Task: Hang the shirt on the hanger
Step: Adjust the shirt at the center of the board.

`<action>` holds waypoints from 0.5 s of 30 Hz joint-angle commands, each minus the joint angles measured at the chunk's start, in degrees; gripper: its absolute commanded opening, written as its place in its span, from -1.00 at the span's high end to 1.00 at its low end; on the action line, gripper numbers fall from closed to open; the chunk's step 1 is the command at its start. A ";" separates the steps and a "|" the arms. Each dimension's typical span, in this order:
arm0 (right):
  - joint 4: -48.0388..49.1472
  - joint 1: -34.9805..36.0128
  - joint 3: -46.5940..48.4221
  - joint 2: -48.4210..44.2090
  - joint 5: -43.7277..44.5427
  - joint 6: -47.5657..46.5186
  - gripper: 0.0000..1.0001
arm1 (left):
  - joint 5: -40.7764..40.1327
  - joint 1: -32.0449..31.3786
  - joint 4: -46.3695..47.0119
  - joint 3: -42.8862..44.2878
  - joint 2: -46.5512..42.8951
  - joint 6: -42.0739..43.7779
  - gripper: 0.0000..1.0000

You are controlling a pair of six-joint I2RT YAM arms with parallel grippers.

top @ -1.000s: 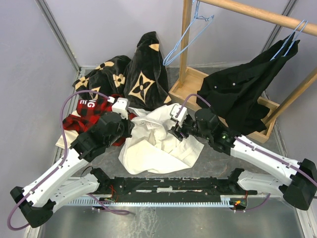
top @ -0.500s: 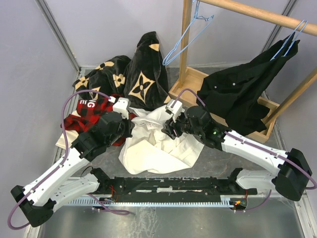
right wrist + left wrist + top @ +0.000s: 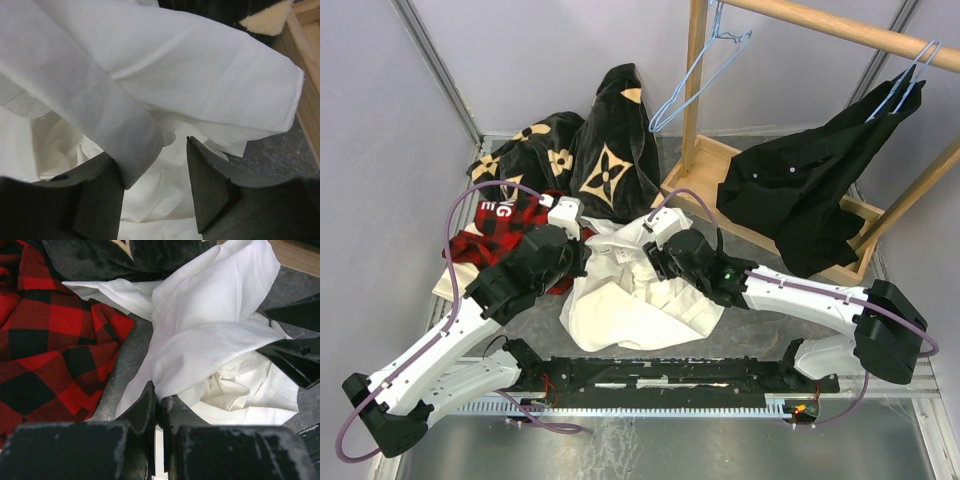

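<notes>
shirt in a heap, hanger well apart on the rail

shirt point(image 3: 640, 290) lies crumpled on the tabletop point(image 3: 760, 325) between the two arms, its left edge touching the red plaid shirt point(image 3: 45, 340). the left hand point(image 3: 159, 405) is pinched tight on a thin fold of the white cloth. the right hand point(image 3: 154, 155) stands partly wide, its fingers either side of a rolled fold that drapes over one finger, not clamped. the hanger point(image 3: 692, 82), light-blue wire, hangs bare from the wooden rack point(image 3: 695, 150) at the back, well apart from the shirt.

likely trouble from here: the right hand may bite through several layers at once, so the shirt would come up as a bundle with no shoulder or collar opening free for the wire. the left pinch holds very little of a thin, slippery cloth and could slide off under a pull. the plaid shirt could drag along with the white edge. the hanger hangs loose by its hook, so a nudge might swing it or knock it off.

writing: white letters "ng" and "e" show on the plaid shirt in the top view, the rest hidden. the black garment point(image 3: 615, 140) carries tan flower marks but no legible name.
</notes>
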 commanded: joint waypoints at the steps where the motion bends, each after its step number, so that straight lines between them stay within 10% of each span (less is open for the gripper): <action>1: -0.48 0.08 3.16 -0.76 6.66 2.28 -0.04 | -1.49 -0.12 1.19 1.95 -1.10 0.88 0.95; 9: -1.34 0.05 5.69 -2.83 4.94 1.37 0.93 | -0.94 -0.12 1.31 1.76 -1.52 0.22 0.95; 15: -7.53 0.08 11.24 -4.13 8.70 2.54 1.00 | -0.06 -0.12 -0.26 5.72 -1.44 -0.42 0.95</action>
